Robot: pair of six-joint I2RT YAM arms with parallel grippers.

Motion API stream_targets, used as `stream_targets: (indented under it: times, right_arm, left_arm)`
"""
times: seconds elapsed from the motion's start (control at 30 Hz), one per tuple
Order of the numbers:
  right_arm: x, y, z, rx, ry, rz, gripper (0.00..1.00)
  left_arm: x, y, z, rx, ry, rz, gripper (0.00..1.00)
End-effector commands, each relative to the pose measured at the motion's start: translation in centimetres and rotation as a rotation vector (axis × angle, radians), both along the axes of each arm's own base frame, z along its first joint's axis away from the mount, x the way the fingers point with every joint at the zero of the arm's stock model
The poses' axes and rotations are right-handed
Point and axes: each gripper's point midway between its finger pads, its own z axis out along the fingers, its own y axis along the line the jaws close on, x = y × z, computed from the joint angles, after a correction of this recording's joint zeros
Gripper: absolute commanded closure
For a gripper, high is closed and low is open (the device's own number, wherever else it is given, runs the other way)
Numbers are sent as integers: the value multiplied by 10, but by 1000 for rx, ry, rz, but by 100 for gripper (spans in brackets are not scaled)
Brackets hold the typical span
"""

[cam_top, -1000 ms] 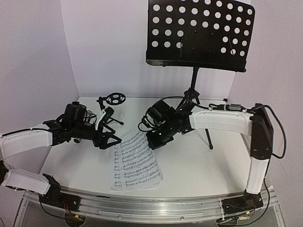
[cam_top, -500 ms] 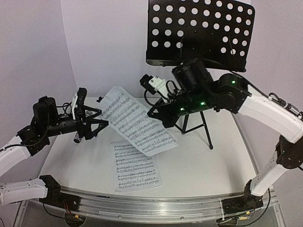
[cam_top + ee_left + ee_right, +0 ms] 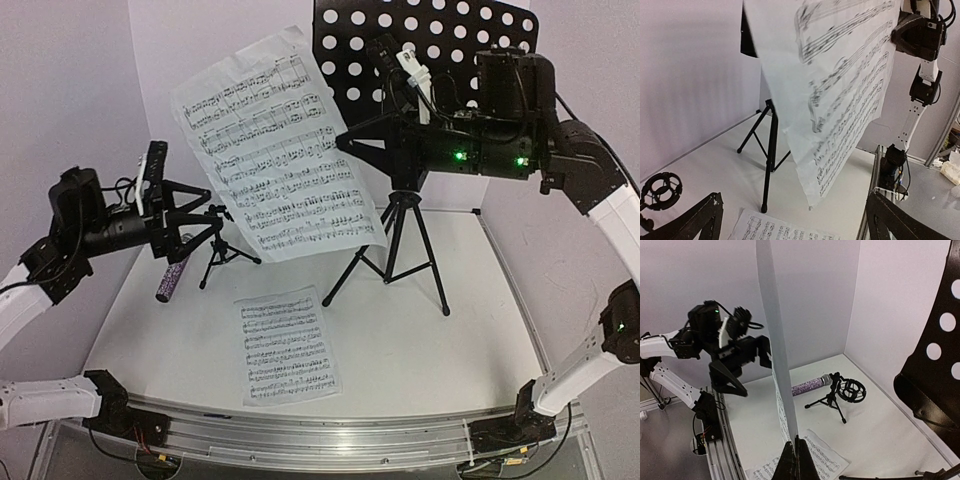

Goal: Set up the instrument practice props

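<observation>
My right gripper (image 3: 342,140) (image 3: 796,456) is shut on the edge of one sheet-music page (image 3: 275,150) (image 3: 840,95) (image 3: 774,340), which hangs high in the air in front of the music stand's perforated tray (image 3: 440,45) (image 3: 935,365). The other page (image 3: 285,345) (image 3: 775,231) lies flat on the table. My left gripper (image 3: 210,215) (image 3: 797,225) (image 3: 742,362) hovers open and empty over the left side. Below it the purple microphone (image 3: 170,282) (image 3: 809,386) lies on the table beside the small mic stand (image 3: 218,250) (image 3: 840,392), whose ring (image 3: 660,187) is empty.
The music stand's tripod legs (image 3: 395,255) (image 3: 771,145) spread over the table's back middle. White walls close in the left and back. An aluminium rail (image 3: 320,440) runs along the near edge.
My right arm has lifted the held page from mid height up in front of the tray. My left gripper has risen well up and its jaws have spread wider.
</observation>
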Motion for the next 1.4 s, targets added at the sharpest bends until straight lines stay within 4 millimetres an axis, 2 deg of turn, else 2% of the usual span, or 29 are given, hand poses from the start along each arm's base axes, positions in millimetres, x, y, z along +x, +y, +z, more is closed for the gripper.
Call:
stream_targets:
  times: [0.0, 0.07, 0.13, 0.2, 0.3, 0.47, 0.57, 0.67, 0.8, 0.9, 1.0, 1.03, 1.1, 1.13, 1.17, 1.2, 1.27, 1.37]
  right_arm:
    - [-8, 0, 43, 137, -68, 38, 100]
    - [-5, 4, 43, 144, -69, 32, 100]
    - [-2, 6, 44, 156, -77, 24, 100]
    - [1, 5, 49, 185, -95, 8, 100]
    - [11, 0, 55, 213, -94, -37, 100]
    - [36, -6, 46, 215, -53, -143, 100]
    - [50, -10, 44, 231, -22, -200, 100]
    - [64, -16, 49, 268, 10, -271, 100]
    - [84, -27, 62, 301, -10, -385, 100]
    - [93, -27, 71, 304, -46, -432, 100]
    - [105, -40, 73, 280, -91, -529, 100]
    - [108, -47, 74, 261, -118, -567, 94]
    - [111, -56, 74, 206, -180, -611, 59]
    - [114, -61, 74, 171, -211, -635, 47]
    - [116, -66, 72, 126, -245, -662, 41]
    - [119, -73, 68, 73, -273, -695, 35]
    - [124, -89, 58, -42, -318, -730, 30]
    - [118, -103, 38, -172, -365, -663, 29]
  left_arm:
    - [-16, -26, 54, -69, -94, -241, 0]
    - [-23, -31, 67, -82, -126, -318, 1]
    - [-25, -34, 70, -81, -138, -342, 8]
    - [-24, -33, 70, -88, -127, -338, 25]
    - [-21, -30, 75, -112, -121, -303, 62]
    - [-27, -25, 103, -143, -214, -289, 83]
    - [-30, -24, 115, -149, -238, -300, 100]
    - [-25, -26, 125, -152, -206, -292, 100]
    - [-4, -31, 159, -200, -105, -240, 100]
    - [14, -40, 167, -193, -6, -222, 100]
    - [30, -43, 175, -186, 4, -177, 100]
    - [32, -44, 181, -183, -30, -167, 100]
    - [35, -48, 189, -168, -116, -146, 100]
    - [36, -51, 193, -157, -156, -137, 100]
    - [36, -53, 198, -141, -217, -122, 100]
    - [40, -57, 199, -124, -248, -107, 100]
    - [39, -65, 200, -72, -366, -101, 100]
    - [36, -76, 203, -5, -534, -79, 100]
